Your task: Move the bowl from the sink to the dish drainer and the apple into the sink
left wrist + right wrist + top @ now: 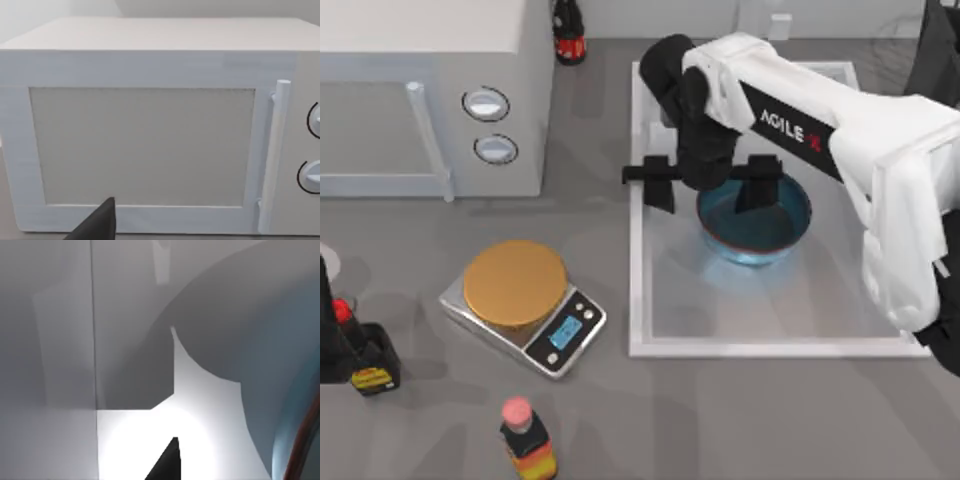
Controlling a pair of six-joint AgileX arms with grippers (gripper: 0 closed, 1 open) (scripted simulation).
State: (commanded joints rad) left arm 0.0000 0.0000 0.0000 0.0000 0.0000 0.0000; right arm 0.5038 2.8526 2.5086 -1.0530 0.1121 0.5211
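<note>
Grey desk is being shared by a microwave at upper left and the sink right of centre. Inside the sink, the bowl is being straddled by the right pincer, spread wide. The left pincer is being kept at the left edge; its state cannot be told.

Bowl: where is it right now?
In the top view the bowl sits inside the sink, toward the basin's middle and far half, directly under the right gripper, whose open fingers straddle its left rim.
</note>
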